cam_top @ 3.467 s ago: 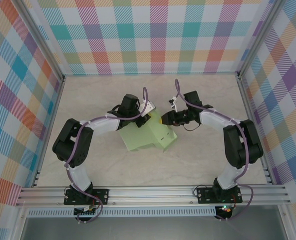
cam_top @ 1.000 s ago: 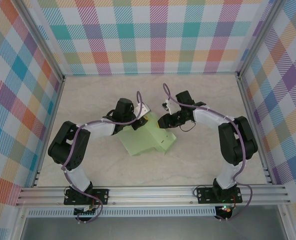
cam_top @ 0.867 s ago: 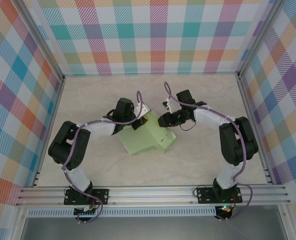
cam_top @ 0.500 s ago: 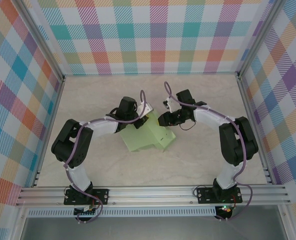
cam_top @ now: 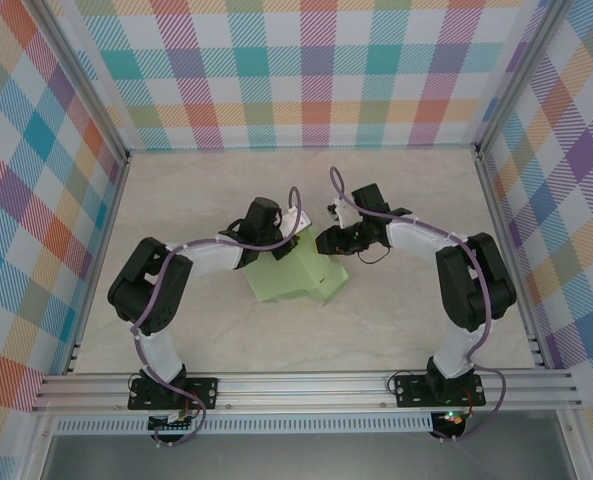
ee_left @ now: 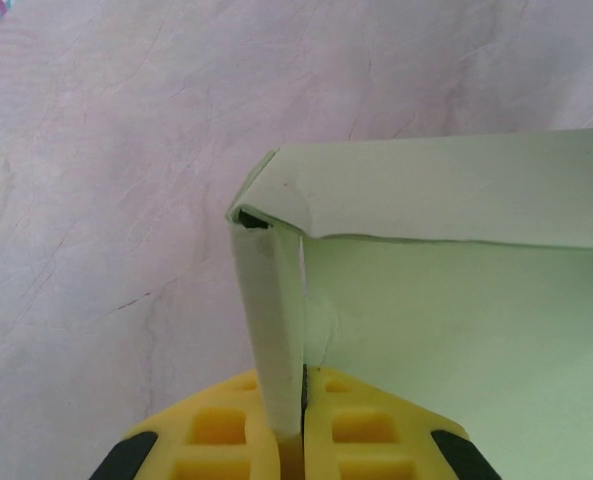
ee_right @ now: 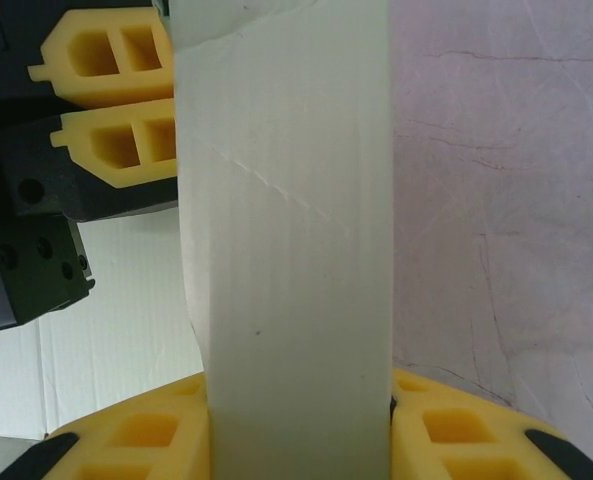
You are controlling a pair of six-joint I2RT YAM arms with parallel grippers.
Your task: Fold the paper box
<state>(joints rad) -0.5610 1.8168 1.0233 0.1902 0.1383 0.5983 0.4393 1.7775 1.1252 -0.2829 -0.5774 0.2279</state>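
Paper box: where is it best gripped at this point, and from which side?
Take the paper box by a raised flap at its far end, edge-on from the side, a finger on each face. The thin card stands up there, as the left gripper and right gripper show.

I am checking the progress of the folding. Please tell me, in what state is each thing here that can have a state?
paper box: partly folded, one flap standing up, not yet a closed box.
left gripper: shut on a thin flap of the paper box.
right gripper: shut on a wide panel of the paper box.
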